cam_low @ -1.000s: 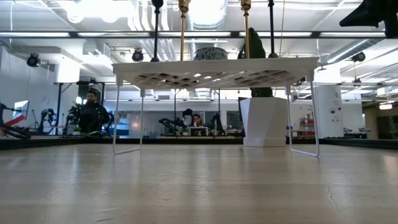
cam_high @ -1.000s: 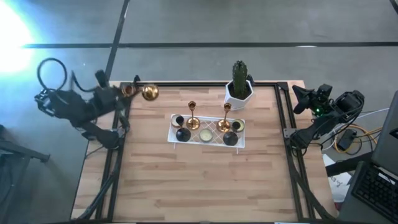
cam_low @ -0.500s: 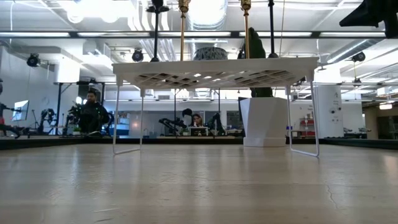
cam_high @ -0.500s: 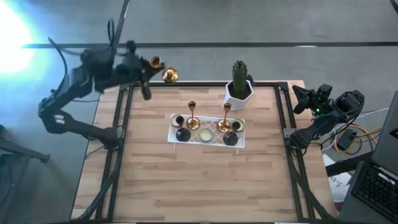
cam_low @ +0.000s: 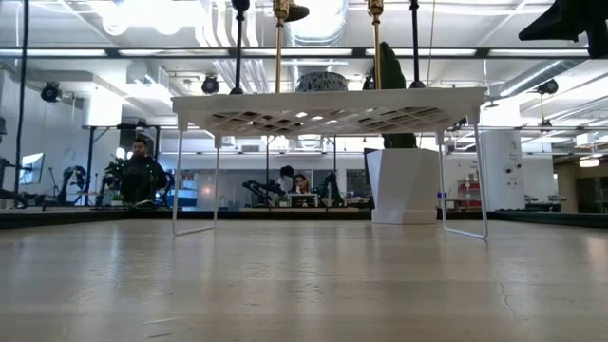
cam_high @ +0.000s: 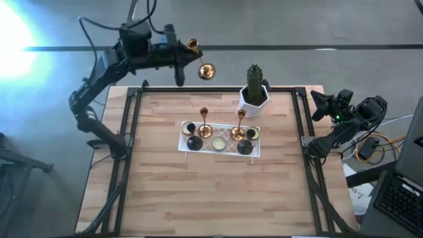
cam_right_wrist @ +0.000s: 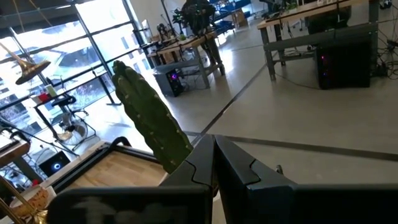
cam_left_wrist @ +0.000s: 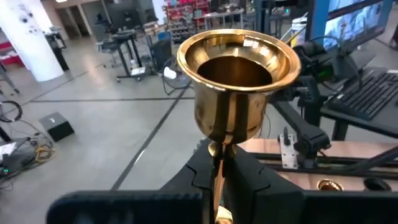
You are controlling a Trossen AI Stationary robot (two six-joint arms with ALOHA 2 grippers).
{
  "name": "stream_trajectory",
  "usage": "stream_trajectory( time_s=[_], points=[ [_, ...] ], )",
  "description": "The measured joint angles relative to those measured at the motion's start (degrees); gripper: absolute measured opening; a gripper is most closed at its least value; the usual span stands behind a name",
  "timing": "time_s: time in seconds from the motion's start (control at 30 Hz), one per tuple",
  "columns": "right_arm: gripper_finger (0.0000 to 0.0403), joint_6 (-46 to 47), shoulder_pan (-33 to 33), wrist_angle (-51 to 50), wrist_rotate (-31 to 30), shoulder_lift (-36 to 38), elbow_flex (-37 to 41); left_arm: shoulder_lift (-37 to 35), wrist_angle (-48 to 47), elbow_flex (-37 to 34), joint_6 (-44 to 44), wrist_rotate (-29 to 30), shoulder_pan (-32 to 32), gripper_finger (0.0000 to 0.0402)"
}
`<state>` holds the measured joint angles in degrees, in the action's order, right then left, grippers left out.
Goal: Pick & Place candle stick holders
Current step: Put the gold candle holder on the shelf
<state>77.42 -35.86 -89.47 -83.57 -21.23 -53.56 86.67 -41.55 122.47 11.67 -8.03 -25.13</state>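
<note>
My left gripper (cam_high: 188, 59) is raised beyond the table's far edge and is shut on a shiny gold candle stick holder (cam_high: 199, 59). The holder's cup (cam_left_wrist: 236, 74) is in the upper middle of the left wrist view. On the white wire rack (cam_high: 187, 149) stand two gold holders (cam_high: 205, 122) (cam_high: 239, 125) and two black holders (cam_high: 193, 141) (cam_high: 244, 147) on their round bases, among pale tealights. In the low view their stems (cam_low: 279, 47) rise above the rack (cam_low: 332, 103). My right gripper (cam_right_wrist: 214, 163) is shut and empty, beyond the table's right edge (cam_high: 318, 106). My left gripper pinches the gold holder's thin stem (cam_left_wrist: 216, 167) between its two fingers (cam_left_wrist: 256, 180), just below the cup. The fingers lie across the stem. The holder is lifted clear and tilted, with its cup (cam_high: 192, 44) and its round base (cam_high: 207, 71) on either side of the gripper.
A white geometric pot with a green cactus (cam_high: 254, 91) stands at the table's far edge, right of the held holder and just behind the rack. Bare wooden tabletop (cam_high: 211, 198) lies in front of the rack. Black frame rails (cam_high: 125, 165) run along the table's sides.
My left gripper, still shut on the gold holder, has gone up and toward the table's right along the far edge, from the far left corner to a place beyond the far edge. The holder has been carried with it and has turned about in the air.
</note>
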Motion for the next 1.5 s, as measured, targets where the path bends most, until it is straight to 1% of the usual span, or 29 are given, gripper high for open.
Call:
stream_trajectory(
  time_s=[0.13, 0.27, 0.37, 0.47, 0.63, 0.77, 0.87, 0.93, 1.03, 1.1, 1.17, 1.23, 1.33, 1.5],
  points=[
    [0.0008, 0.0, 0.0, 0.0, 0.0, 0.0, 0.0, 5.2, -4.2, 6.9, 0.0, -0.7, 0.2, 0.002],
    [0.0008, 0.0, 0.0, 0.0, 0.0, 0.0, 0.0, 9.5, -7.9, 11.5, -0.1, -4.3, 0.2, 0.002],
    [0.0008, 0.0, 0.0, 0.0, 0.0, 0.0, 0.0, 11.7, -9.2, 12.3, 1.6, -8.7, 0.2, 0.002],
    [0.0008, 0.0, 0.0, 0.0, 0.0, 0.0, 0.0, 13.5, -11.9, 12.0, 6.8, -13.8, 0.3, 0.002],
    [0.0008, 0.1, 0.0, 0.0, 0.0, 0.0, 0.0, 14.7, -15.6, 10.3, 16.1, -24.0, -0.7, 0.002],
    [0.0008, 0.0, 0.0, 0.0, 0.0, 0.0, 0.0, 15.2, -16.1, 7.6, 23.0, -34.5, -3.2, 0.002],
    [0.0008, 0.0, 0.0, 0.0, 0.0, 0.0, 0.0, 15.3, -14.8, 6.1, 26.5, -40.7, -6.3, 0.002],
    [0.0008, 0.1, 0.0, 0.0, 0.0, 0.0, 0.0, 15.4, -12.4, 4.8, 27.8, -48.3, -9.2, 0.002],
    [0.0008, 0.0, 0.0, 0.0, 0.0, 0.0, 0.0, 17.2, -9.9, 3.7, 28.3, -62.2, -13.9, 0.002],
    [0.0008, 0.1, 0.0, 0.0, 0.0, 0.0, 0.0, 18.9, -9.8, 3.6, 28.3, -68.9, -16.2, 0.002],
    [0.0008, 0.0, 0.0, 0.0, 0.0, 0.0, 0.0, 20.3, -9.9, 3.5, 28.6, -73.6, -17.9, 0.002],
    [0.0008, 0.1, 0.0, 0.0, 0.0, 0.0, 0.0, 21.2, -9.4, 3.5, 29.3, -75.6, -18.5, 0.002],
    [0.0008, 0.0, 0.0, 0.0, 0.0, 0.0, 0.0, 22.7, -9.2, 3.6, 30.8, -76.1, -18.4, 0.002],
    [0.0008, 0.1, 0.0, 0.0, 0.0, 0.0, 0.0, 25.3, -9.5, 3.6, 32.0, -71.3, -17.5, 0.002]
  ],
)
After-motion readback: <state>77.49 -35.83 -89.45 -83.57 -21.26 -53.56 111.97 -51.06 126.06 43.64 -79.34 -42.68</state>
